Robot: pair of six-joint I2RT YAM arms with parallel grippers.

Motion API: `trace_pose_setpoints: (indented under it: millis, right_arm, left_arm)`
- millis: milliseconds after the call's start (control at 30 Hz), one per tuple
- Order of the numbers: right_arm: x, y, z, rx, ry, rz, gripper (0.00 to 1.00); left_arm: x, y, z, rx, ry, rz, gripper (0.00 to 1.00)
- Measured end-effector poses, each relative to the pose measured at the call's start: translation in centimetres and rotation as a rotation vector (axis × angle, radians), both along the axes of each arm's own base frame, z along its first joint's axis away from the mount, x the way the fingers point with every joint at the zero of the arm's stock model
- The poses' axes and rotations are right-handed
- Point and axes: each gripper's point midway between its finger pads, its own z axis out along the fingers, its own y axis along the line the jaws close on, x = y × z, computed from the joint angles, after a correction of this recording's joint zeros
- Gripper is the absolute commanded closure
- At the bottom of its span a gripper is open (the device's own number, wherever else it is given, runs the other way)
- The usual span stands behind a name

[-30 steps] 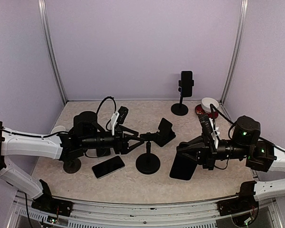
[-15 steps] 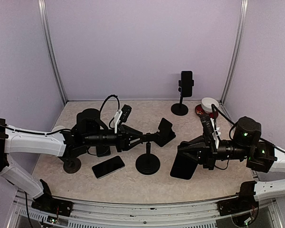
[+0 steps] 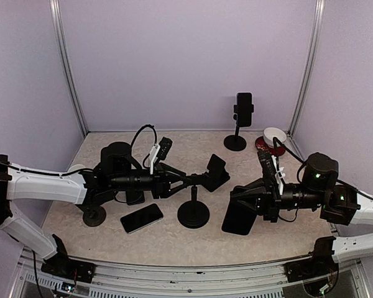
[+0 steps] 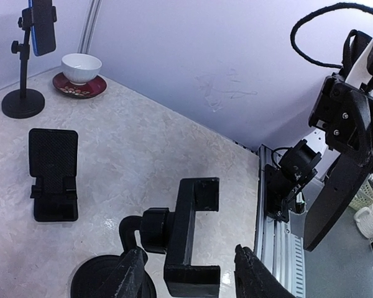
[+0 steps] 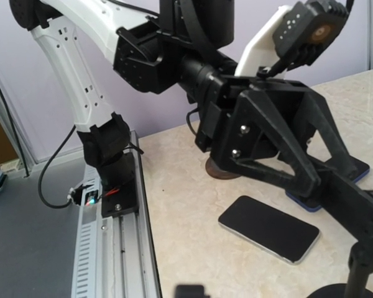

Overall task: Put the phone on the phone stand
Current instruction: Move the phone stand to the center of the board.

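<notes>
The phone (image 3: 239, 217) is hanging upright in the right gripper (image 3: 247, 202), which is clamping its upper part, just right of the phone stand (image 3: 194, 197). The left gripper (image 4: 188, 267) is straddling the stand's cradle, fingers spread. A second phone (image 3: 141, 218) is lying flat nearby.

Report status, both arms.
Left gripper open, straddling clamp of phone stand. Right gripper shut on phone, not yet on stand. Second phone flat on table, clear of path.
</notes>
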Motion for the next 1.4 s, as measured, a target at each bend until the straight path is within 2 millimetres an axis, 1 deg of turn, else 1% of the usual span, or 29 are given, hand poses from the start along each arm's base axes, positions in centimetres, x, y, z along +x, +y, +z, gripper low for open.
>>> trace_pose_setpoints:
  millis: [167,467,633,800,867,967,1033,1267,1400]
  right_arm:
    - [0.1,0.1,-0.1,-0.001,0.001,0.0,1.0]
    - [0.1,0.2,-0.3,-0.007,0.0,0.0,1.0]
    - [0.2,0.2,-0.3,-0.009,-0.006,-0.001,1.0]
    - [0.3,0.4,-0.7,-0.02,-0.004,-0.001,1.0]
    - [0.3,0.4,-0.8,-0.024,-0.002,-0.001,1.0]
    - [0.3,0.5,-0.9,-0.027,-0.001,0.0,1.0]
    - [0.4,0.5,-1.0,-0.029,0.001,0.0,1.0]
    - [0.4,0.6,-1.1,-0.033,0.003,0.001,1.0]
    - [0.4,0.6,-1.2,-0.035,0.005,0.002,1.0]
  left_arm:
    - [0.3,0.1,-0.3,0.002,0.016,0.005,0.54]
    - [0.1,0.0,-0.7,0.008,0.029,-0.008,0.54]
    - [0.1,0.2,-1.2,0.014,0.037,-0.007,0.59]
    - [0.0,0.2,-1.2,0.014,0.041,-0.016,0.6]
    - [-0.1,0.3,-1.3,0.014,0.043,-0.019,0.6]
    - [-0.1,0.3,-1.3,0.013,0.044,-0.024,0.53]
    - [-0.1,0.3,-1.3,0.012,0.047,-0.026,0.53]
    - [0.0,0.5,-1.1,0.002,0.048,-0.038,0.55]
    - [-0.2,0.5,-1.0,-0.003,0.047,-0.048,0.58]
